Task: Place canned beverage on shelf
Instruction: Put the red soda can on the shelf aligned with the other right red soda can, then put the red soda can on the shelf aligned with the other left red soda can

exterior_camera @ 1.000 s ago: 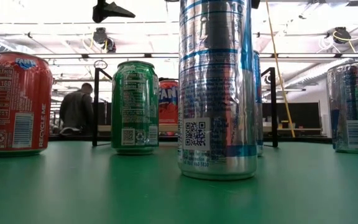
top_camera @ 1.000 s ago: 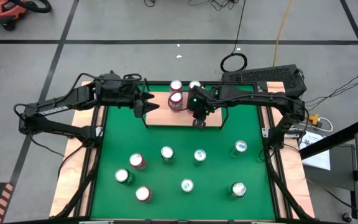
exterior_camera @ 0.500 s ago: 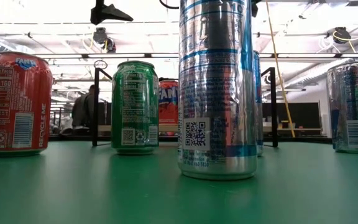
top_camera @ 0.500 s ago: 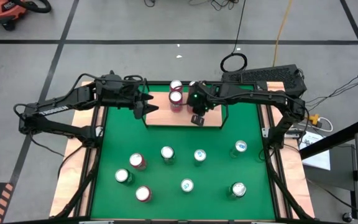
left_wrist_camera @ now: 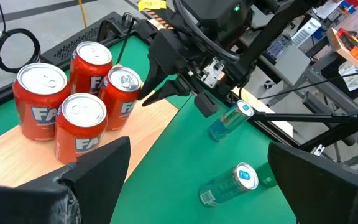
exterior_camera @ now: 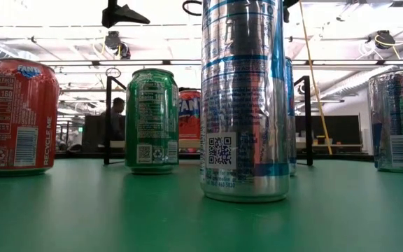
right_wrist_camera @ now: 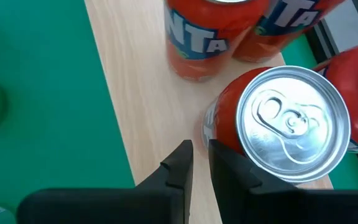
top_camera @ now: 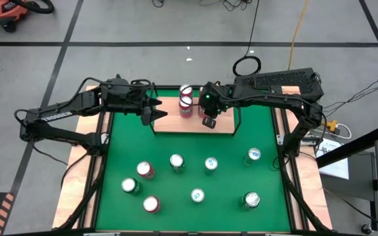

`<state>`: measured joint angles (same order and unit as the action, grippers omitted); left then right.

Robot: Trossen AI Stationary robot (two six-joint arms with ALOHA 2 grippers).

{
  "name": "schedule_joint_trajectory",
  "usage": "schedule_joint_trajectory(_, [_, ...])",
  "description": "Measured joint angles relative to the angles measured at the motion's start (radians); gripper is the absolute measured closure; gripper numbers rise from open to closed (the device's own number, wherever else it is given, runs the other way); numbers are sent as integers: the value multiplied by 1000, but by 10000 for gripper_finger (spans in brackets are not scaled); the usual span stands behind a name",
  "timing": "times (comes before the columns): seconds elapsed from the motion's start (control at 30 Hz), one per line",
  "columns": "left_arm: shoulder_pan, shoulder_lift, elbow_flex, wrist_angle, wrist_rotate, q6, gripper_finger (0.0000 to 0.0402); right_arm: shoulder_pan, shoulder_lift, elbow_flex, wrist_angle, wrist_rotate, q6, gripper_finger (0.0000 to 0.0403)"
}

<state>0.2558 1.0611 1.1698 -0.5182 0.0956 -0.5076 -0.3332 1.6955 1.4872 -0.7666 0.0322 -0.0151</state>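
- Four orange cans (left_wrist_camera: pixel 79 118) stand clustered on the shelf (top_camera: pixel 192 123), at its back, about midway between left and right; in the high view only part of the cluster shows (top_camera: pixel 186 105).
- The right pincer (right_wrist_camera: pixel 199 163) is over the shelf just beside the cluster, fingers nearly together and holding nothing; one can (right_wrist_camera: pixel 284 127) stands right by its tips.
- The left pincer (top_camera: pixel 157 111) hovers at the shelf's left edge, fingers wide apart and empty.
- Risk: with the closed right tips so near that can, any sideways swing on pulling away could clip it. It would likely topple into its neighbours, since they stand tightly packed.
- Risk: both arms crowd the same small board. If the left moves in while the right is leaving, they could collide over the cans.
- Risk: the shelf's thin black rails (top_camera: pixel 238 117) sit close to the right arm; a low exit could snag one and shake the board.
- Eight more cans (top_camera: pixel 176 161) wait on the green mat (top_camera: pixel 228 141) covering the surface; a low sweep back toward them might knock one over.
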Motion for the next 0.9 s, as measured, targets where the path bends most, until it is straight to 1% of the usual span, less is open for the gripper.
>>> schedule_joint_trajectory(0.3, [0, 0, 0, -1, 0, -3, 17, 0, 0, 0, 8, -4, 24, 360])
schedule_joint_trajectory(0.43, [-1, 0, 0, -18, 12, -10, 17, 16, -1, 43, -65, -56, 92, 360])
schedule_joint_trajectory(0.53, [-16, -2, 0, -60, 56, -37, 17, 47, -15, 112, -144, -64, 122, 360])
schedule_joint_trajectory(0.6, [-45, -5, 0, -109, 80, -66, 17, 69, -26, 163, -179, -62, 138, 360])
schedule_joint_trajectory(0.7, [-123, -10, 0, -178, 87, -107, 18, 100, -47, 241, -240, -61, 160, 360])
schedule_joint_trajectory(0.8, [-213, -11, 0, -237, 77, -141, 27, 125, -73, 304, -281, -33, 164, 360])
schedule_joint_trajectory(0.9, [-314, -5, 0, -294, 48, -175, 44, 139, -99, 335, -296, -6, 163, 360])
